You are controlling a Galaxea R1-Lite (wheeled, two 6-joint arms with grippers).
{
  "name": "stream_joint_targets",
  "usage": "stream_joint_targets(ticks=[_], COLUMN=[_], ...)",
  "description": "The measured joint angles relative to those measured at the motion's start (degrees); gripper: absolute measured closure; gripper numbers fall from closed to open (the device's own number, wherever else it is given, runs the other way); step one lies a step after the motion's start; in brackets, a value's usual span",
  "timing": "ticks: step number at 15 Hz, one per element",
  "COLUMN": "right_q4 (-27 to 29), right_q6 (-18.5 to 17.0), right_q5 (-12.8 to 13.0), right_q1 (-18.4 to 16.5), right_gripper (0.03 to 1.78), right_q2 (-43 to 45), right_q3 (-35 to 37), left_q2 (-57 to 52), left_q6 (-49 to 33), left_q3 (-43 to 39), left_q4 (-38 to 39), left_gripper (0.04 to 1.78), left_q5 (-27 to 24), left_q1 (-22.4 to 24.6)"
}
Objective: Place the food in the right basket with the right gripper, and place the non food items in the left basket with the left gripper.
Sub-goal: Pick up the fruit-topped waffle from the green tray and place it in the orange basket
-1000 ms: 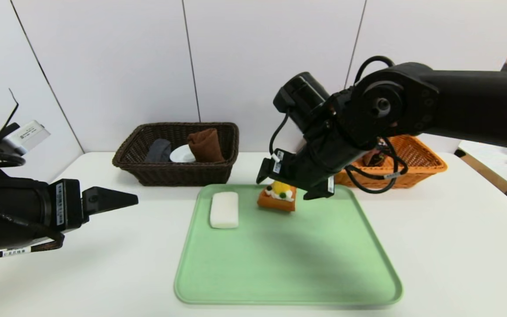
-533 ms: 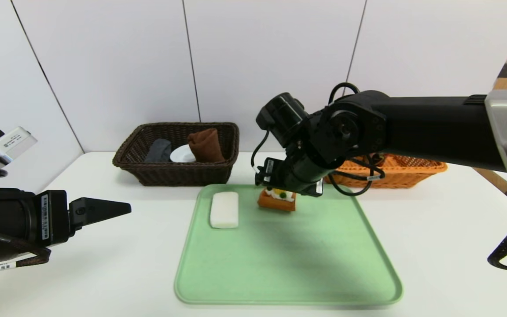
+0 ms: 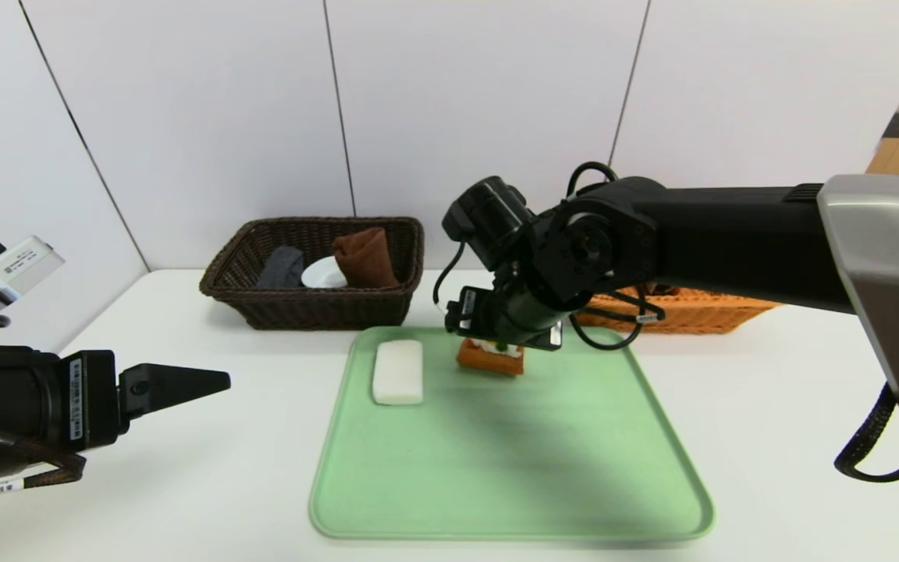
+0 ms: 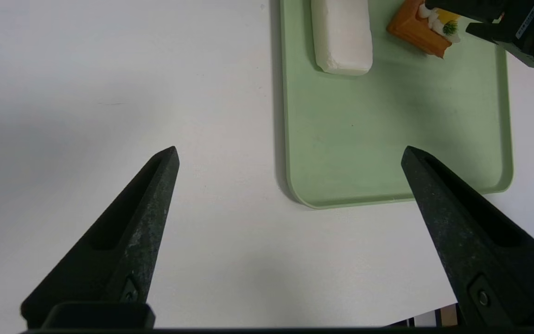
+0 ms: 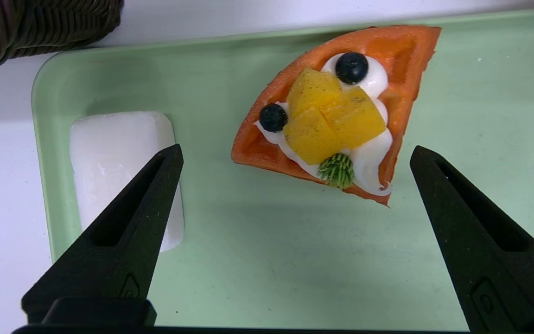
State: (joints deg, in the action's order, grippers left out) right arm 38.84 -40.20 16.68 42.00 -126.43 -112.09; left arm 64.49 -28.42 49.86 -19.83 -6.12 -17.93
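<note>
The right hand (image 3: pixel 502 334) hangs directly over the waffle slice (image 3: pixel 490 356), its fingers (image 5: pixel 123 232) spread wide apart on either side and touching nothing. The waffle slice — an orange wedge topped with cream, yellow fruit pieces and two dark berries — lies flat on the green tray (image 3: pixel 512 460), toward the tray's 12 o'clock edge. A white soap bar (image 3: pixel 398 371) lies on the same tray at about 9 o'clock from the waffle slice, near it but apart.

The left hand (image 3: pixel 184 380) hovers over the bare tabletop (image 3: pixel 184 484), well off the tray's 9 o'clock side, its fingers (image 4: pixel 123 241) also parted and empty.

Beyond the tray, at roughly 11 o'clock, sits the dark brown basket (image 3: pixel 317 306) — inside it a brown cloth (image 3: pixel 364 256), a white dish (image 3: pixel 321 273) and a grey item (image 3: pixel 282 267). The orange basket (image 3: pixel 699 311) stands at about 1 o'clock, largely hidden behind the right arm.
</note>
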Motion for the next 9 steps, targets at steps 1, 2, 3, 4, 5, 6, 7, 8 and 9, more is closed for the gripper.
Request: stream_joint_targets(ticks=[1, 2, 3, 4, 5, 6, 7, 8, 9], right_q4=[-0.21, -0.34, -0.84, -1.16, -1.3, -1.3, -1.38, -1.39, -1.38], right_q6=[0.4, 0.84, 1.12, 1.26, 1.34, 1.76, 2.15, 2.36, 2.54], right_q5=[0.44, 1.01, 1.37, 1.62, 2.41, 3.27, 3.47, 3.57, 3.58], right_q1=[-0.02, -0.07, -0.13, -0.13, -0.1, -0.22, -0.29, -0.35, -0.49], right_gripper=[0.12, 0.12, 0.12, 0.12, 0.12, 0.12, 0.12, 0.12, 0.12], right_q2=[-0.26, -0.61, -1.05, -1.46, -1.83, -2.23, -2.46, -2.66, -2.84], right_q3=[0.0, 0.02, 0.02, 0.02, 0.02, 0.02, 0.02, 0.02, 0.02], left_q2=[-0.02, -0.05, -0.11, -0.22, -0.32, -0.4, -0.46, -0.51, -0.57], left_q6=[0.02, 0.04, 0.04, 0.04, 0.04, 0.06, 0.11, 0.11, 0.06], left_q3=[-0.02, -0.13, -0.46, -0.78, -0.99, -1.07, -1.11, -1.18, -1.21], left_q4=[-0.01, 0.0, 0.0, 0.0, 0.0, 0.02, 0.07, 0.07, 0.02], left_gripper=[0.13, 0.13, 0.13, 0.13, 0.13, 0.13, 0.13, 0.13, 0.13], left_q5=[-0.05, -0.07, -0.07, -0.1, -0.1, -0.07, -0.1, -0.46, -1.65], left_q1=[0.02, 0.0, -0.01, -0.09, -0.2, -0.23, -0.23, -0.23, -0.26])
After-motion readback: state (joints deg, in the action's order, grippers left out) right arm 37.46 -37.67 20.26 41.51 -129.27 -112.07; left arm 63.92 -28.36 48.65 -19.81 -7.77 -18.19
